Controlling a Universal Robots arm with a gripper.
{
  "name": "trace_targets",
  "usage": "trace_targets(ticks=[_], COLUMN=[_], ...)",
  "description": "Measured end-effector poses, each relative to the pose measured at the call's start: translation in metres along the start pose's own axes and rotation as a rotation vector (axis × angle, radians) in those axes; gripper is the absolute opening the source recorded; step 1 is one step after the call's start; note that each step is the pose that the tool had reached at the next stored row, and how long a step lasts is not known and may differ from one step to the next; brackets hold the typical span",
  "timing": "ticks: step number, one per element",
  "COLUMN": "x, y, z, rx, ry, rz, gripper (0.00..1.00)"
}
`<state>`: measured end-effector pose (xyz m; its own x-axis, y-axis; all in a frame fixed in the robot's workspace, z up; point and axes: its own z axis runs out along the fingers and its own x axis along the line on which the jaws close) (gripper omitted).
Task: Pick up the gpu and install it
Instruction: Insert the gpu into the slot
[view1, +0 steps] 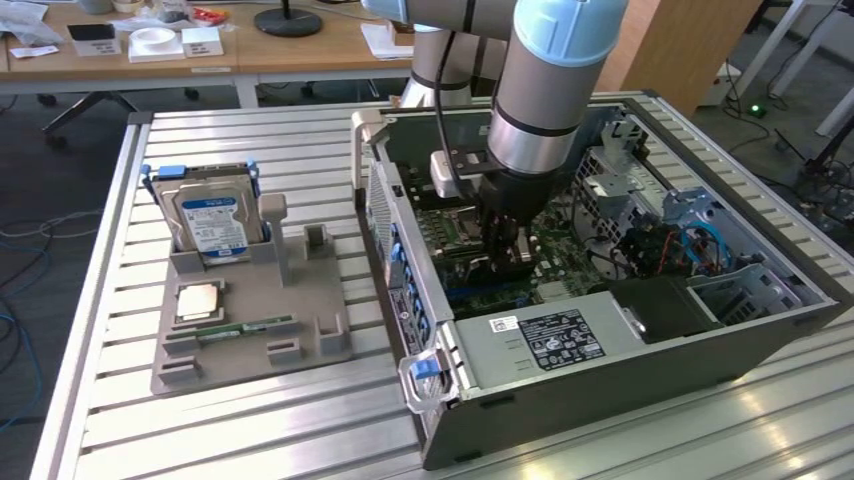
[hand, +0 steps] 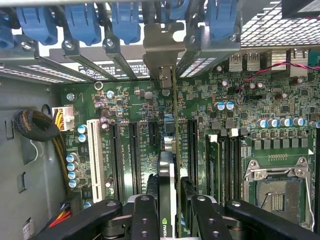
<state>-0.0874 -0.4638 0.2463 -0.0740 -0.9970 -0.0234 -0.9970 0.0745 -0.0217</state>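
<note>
On the exterior view's left, a grey tray (view1: 254, 330) holds a hard drive (view1: 214, 225). To the right, the gripper (view1: 505, 262) reaches down inside the open PC case (view1: 587, 345), clamped on the gpu (hand: 167, 172), which stands on edge over the motherboard (hand: 150, 135) slots, its bracket (hand: 161, 50) at the rear wall.

The arm (view1: 534, 100) reaches down into the open computer case (view1: 601, 330).

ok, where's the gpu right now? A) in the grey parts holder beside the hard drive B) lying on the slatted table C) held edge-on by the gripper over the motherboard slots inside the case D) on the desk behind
C: the gripper clamps the gpu edge-on above the motherboard slots, inside the open case.
</note>
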Motion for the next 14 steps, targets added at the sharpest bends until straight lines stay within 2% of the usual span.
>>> trace_targets(ticks=[3, 14], x=[0.0, 0.0], y=[0.0, 0.0], z=[0.0, 0.0], rx=[0.0, 0.0], ry=[-0.0001, 0.0], rz=[0.0, 0.0], gripper=[0.27, 0.27])
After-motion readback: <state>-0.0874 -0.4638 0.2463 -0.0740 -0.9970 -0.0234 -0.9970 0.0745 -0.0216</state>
